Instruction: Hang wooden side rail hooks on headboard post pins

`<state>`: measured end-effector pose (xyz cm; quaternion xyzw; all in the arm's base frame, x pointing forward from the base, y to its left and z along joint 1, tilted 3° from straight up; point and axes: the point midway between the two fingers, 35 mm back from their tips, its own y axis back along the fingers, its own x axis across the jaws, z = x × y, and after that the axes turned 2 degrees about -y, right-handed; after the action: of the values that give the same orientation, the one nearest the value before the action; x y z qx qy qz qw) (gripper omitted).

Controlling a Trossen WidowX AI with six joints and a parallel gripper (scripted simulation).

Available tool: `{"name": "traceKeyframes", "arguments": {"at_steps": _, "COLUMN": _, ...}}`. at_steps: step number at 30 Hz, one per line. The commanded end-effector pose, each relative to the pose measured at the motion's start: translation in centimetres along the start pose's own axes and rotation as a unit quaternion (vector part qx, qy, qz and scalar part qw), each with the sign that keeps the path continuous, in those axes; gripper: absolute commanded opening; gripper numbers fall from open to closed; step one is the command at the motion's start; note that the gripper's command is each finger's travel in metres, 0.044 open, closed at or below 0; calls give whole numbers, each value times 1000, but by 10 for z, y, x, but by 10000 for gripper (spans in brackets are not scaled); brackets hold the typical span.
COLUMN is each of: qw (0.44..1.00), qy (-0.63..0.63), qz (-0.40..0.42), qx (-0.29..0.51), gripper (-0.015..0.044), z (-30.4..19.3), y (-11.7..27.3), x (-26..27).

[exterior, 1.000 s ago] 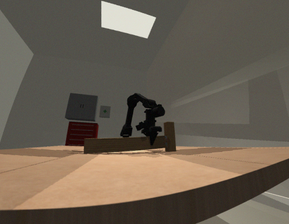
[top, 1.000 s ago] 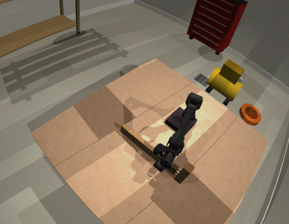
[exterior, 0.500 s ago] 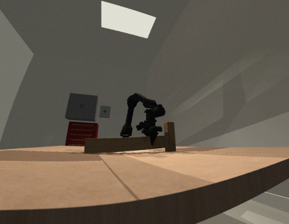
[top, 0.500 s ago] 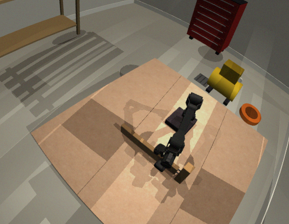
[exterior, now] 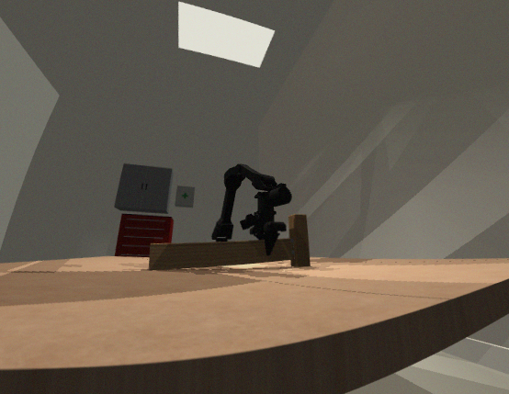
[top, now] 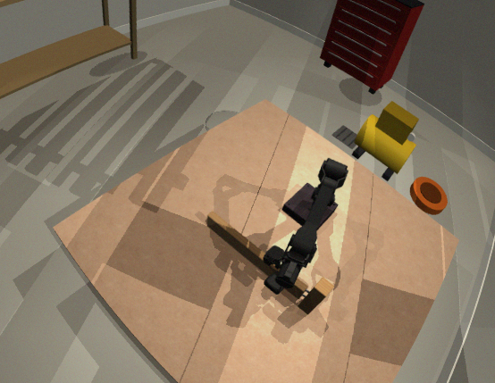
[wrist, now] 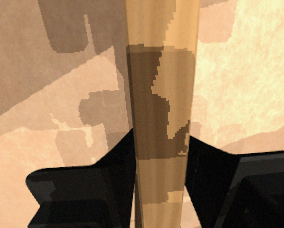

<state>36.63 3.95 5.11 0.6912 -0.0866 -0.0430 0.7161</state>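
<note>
The wooden side rail (top: 237, 239) (exterior: 198, 254) (wrist: 162, 30) rests its far end on the table and rises slightly toward the headboard post. My gripper (top: 281, 278) (exterior: 269, 249) (wrist: 151, 130) is shut on the rail near its post end, one finger on each side. The post (top: 310, 302) (exterior: 299, 240) stands upright just beyond that end. Small dark hooks (top: 306, 293) show in the narrow gap between rail and post. The slot and pins are hidden, so I cannot tell whether the hooks sit on the pins.
The arm's dark base (top: 296, 203) stands on the table (top: 171, 260) (exterior: 175, 332) beside the rail. Beyond the table are a yellow compressor-like machine (top: 381, 144), an orange ring (top: 418, 195), a red drawer cabinet (top: 372, 32) (exterior: 143, 235) and a wooden shelf (top: 59, 56).
</note>
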Motion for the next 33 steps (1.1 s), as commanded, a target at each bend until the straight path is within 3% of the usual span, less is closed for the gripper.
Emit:
{"name": "traceKeyframes", "arguments": {"at_steps": 1, "qw": 1000, "qy": 0, "qz": 4, "qx": 1, "gripper": 0, "z": -2, "y": 1, "x": 1}}
{"name": "traceKeyframes", "arguments": {"at_steps": 33, "qw": 1000, "qy": 0, "qz": 4, "qx": 1, "gripper": 0, "z": -5, "y": 1, "x": 0}}
